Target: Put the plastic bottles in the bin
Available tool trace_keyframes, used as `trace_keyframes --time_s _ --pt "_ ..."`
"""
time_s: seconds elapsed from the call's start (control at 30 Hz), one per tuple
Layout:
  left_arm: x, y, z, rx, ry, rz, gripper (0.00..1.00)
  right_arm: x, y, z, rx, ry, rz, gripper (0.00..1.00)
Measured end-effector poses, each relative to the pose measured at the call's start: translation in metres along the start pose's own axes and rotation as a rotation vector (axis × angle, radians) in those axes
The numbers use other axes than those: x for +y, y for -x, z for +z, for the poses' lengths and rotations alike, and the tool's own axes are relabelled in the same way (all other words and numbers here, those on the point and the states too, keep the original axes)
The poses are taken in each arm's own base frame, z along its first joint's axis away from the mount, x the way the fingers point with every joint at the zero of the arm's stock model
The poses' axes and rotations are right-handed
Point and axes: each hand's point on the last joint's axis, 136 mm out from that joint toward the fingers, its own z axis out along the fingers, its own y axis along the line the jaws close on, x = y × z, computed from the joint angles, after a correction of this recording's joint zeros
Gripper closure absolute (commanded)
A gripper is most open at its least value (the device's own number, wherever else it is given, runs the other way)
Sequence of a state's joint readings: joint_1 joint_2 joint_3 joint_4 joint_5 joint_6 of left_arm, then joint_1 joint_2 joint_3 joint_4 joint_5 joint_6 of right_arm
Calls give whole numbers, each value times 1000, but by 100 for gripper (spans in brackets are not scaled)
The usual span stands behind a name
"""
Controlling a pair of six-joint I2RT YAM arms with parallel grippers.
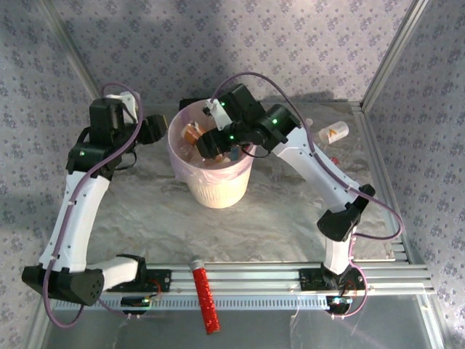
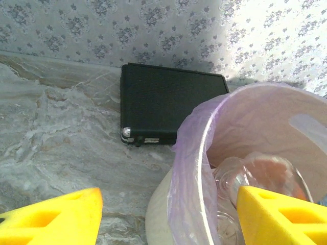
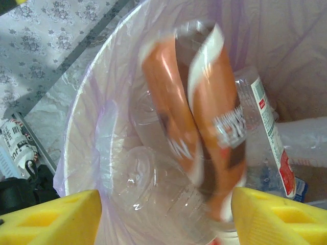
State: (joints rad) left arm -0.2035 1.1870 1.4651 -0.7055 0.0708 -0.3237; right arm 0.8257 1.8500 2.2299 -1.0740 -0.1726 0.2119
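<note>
The pale-pink bin is seen upright near the middle of the marbled desk, with a thin liner folded over its rim. The right gripper is held over the bin's mouth, inside the line of the rim. In the right wrist view its jaws are spread. A clear bottle with an orange label is seen blurred in the gap, its lower end close to the right-hand finger. Contact with that finger cannot be made out. Behind it a bottle with a white and red label is leaned against the bin's inner wall, and the curved rim is seen to the left.

The left gripper is placed just beside the bin's left rim, outside it. In the left wrist view its jaws are spread wide and nothing is pinched. The bin's rim is seen between the two yellow fingers, with clear bottles inside. A black box is set against the back wall, just behind the bin.

One more bottle with a white cap is left lying on the desk at the far right, near the frame post and well apart from the bin. Open desk is left in front of the bin, up to the aluminium rail at the near edge. A red glittery tube is laid across that rail.
</note>
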Motion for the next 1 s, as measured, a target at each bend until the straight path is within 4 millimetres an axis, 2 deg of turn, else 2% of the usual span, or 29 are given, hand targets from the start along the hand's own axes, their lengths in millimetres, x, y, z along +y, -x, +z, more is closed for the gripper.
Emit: trace_keyframes --time_s 0.17,0.3,0.5,0.63,0.9,1.0 --pt "-1 -4 6 21 -12 -9 33 -2 0 2 4 -3 4 38" --pt "-1 -16 20 62 -23 -26 34 -3 1 9 10 0 8 46" --pt "5 -38 40 128 -19 -52 35 -11 -4 44 59 -12 15 53" --pt "5 -40 43 130 -19 -53 34 -15 -2 61 50 -12 18 56" --pt "4 -39 43 126 -24 -53 35 -25 -14 98 92 -6 57 56" --pt "4 -40 44 128 -27 -53 35 -29 -16 98 103 0 72 53"
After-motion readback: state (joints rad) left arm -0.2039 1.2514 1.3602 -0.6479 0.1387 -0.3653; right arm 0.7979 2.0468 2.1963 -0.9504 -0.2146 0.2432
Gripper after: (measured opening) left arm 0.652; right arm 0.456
